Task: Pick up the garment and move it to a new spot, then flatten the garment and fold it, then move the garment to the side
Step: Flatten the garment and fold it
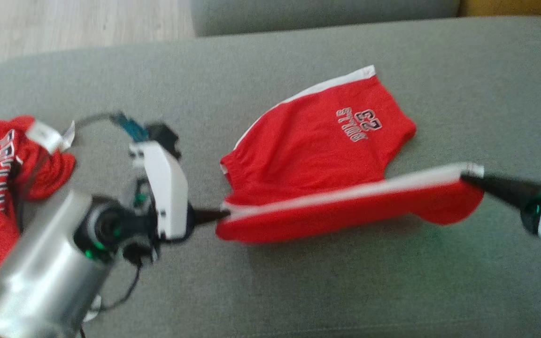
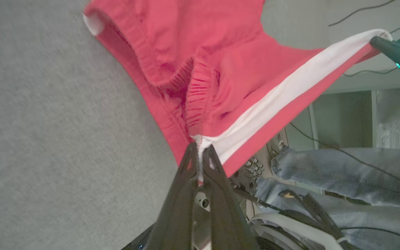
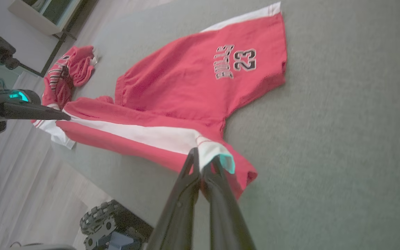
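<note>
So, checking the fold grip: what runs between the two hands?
The white-striped side of the red fabric shorts, pinched by left hand and right hand, per the head view.

All three views are lit evenly by soft, bright daylight. A faint, diffuse shadow is cast on the grey cushion [image 1: 345,291] beneath the lifted edge of the red shorts [image 1: 317,141]. The head view is smeared by motion blur, most heavily on the silver forearm [image 1: 45,277]. Wide-angle stretching is seen at the edges of both wrist views, where backgrounds are rendered soft.
</note>
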Tool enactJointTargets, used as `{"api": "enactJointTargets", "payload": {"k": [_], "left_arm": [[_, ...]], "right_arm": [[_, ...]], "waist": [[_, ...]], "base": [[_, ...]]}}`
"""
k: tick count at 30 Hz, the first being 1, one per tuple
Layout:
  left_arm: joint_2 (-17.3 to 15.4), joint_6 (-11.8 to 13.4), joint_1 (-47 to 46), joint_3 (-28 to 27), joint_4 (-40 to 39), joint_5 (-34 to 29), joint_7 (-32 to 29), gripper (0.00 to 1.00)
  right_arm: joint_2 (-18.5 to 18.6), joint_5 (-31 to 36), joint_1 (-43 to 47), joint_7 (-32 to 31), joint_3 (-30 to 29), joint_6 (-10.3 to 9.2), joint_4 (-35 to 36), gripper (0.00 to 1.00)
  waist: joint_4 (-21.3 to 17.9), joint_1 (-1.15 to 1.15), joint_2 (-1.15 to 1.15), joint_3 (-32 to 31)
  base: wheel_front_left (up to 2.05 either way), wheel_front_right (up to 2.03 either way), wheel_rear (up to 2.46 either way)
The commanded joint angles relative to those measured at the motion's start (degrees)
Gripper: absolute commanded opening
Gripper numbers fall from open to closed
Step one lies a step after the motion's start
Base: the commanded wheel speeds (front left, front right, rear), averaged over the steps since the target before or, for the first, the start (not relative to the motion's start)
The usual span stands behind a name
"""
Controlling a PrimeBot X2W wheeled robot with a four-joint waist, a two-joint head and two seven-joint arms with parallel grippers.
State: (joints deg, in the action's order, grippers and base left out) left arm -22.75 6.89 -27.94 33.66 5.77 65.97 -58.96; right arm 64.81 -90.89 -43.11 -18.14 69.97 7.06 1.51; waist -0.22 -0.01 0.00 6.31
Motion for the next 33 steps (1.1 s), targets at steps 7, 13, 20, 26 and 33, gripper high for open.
{"api": "enactJointTargets", "payload": {"k": [7, 13, 20, 26, 33], "left_arm": [[-0.5, 1.2, -11.1, -6.3, 0.2, -1.0, 2.4, 0.0], [1.7, 1.7, -14.5, -8.1, 1.2, -2.9, 7.6, 0.0], [4.5, 2.4, -18.3, -8.4, 2.0, -5.0, 11.5, 0.0], [7.4, 3.4, -22.5, -7.4, 4.1, -7.4, 14.1, 0.0], [10.0, 2.7, -25.0, -6.3, 8.4, -8.6, 16.3, 0.0]], "right_arm": [[-1.0, -1.1, -6.6, -1.5, -5.1, 0.43, -5.0, 0.0], [-3.9, -0.5, -10.9, -2.2, -7.3, 0.43, -9.7, 0.0], [-6.2, 1.3, -16.3, -2.5, -9.4, 0.43, -14.7, 0.0], [-8.8, 1.9, -21.9, -4.4, -10.7, 0.43, -20.5, 0.0], [-11.4, 3.8, -25.0, -6.1, -9.5, 0.43, -25.6, 0.43]], "waist": [[2.0, 0.01, 0.0, 7.5], [3.7, 0.01, 0.0, 11.6], [6.2, 0.01, 0.0, 17.0], [8.5, 0.01, 0.0, 21.6], [9.4, 0.01, 0.0, 23.4]], "base": [[0.0, 0.0, 0.0], [0.0, 0.0, 0.0], [0.0, 0.0, 0.0], [0.0, 0.0, 0.0], [0.0, 0.0, 0.0]]}}
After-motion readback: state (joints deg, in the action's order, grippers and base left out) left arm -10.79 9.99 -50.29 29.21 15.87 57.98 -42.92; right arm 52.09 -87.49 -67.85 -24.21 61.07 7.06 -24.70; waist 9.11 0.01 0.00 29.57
